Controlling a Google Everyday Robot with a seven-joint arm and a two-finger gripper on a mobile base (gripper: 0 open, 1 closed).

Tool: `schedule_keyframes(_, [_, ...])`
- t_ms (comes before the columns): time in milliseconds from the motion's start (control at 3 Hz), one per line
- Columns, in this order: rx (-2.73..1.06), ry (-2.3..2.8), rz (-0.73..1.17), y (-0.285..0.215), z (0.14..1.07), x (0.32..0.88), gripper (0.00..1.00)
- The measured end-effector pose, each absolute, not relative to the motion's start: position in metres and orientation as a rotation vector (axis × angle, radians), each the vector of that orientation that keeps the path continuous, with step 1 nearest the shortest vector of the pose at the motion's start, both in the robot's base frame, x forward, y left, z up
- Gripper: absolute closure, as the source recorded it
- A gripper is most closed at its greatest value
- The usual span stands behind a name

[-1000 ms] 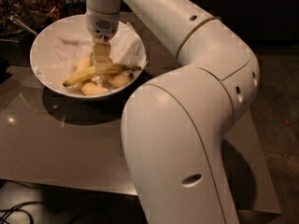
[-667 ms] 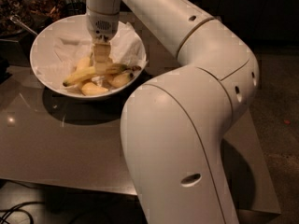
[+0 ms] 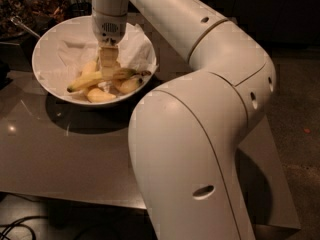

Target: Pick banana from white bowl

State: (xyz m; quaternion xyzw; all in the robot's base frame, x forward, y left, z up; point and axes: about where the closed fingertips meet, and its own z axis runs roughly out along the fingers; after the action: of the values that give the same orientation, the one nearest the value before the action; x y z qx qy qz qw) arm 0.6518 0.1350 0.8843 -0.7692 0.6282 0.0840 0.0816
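Observation:
The white bowl (image 3: pixel 42 72) stands at the back left of the table, lined with crumpled white paper. The long yellow banana (image 3: pixel 84 81) lies across its front part, dark tip to the left and greenish stem end to the right. Plump yellow fruits (image 3: pixel 100 95) lie beside and under it. My gripper (image 3: pixel 108 68) reaches straight down into the bowl and sits right at the middle of the long banana, hiding that part of it. The banana still lies among the other fruits in the bowl.
The bowl stands on a glossy grey-brown table (image 3: pixel 75 154). My large white arm (image 3: pixel 200 134) fills the right and front of the view. Dark clutter (image 3: pixel 30 6) lies behind the bowl at the upper left. Cables (image 3: pixel 15 229) lie on the floor.

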Motion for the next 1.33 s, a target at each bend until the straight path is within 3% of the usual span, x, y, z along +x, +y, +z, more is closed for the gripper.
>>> schedule_keyframes(333, [-2.299,1.877,0.251,0.135,0.8843,0.6518,0.38])
schedule_keyframes(1000, [-2.299,1.877,0.251,0.135,0.8843,0.6518,0.36])
schedule_keyframes(1333, [-2.299,1.877,0.251,0.135,0.8843,0.6518,0.41])
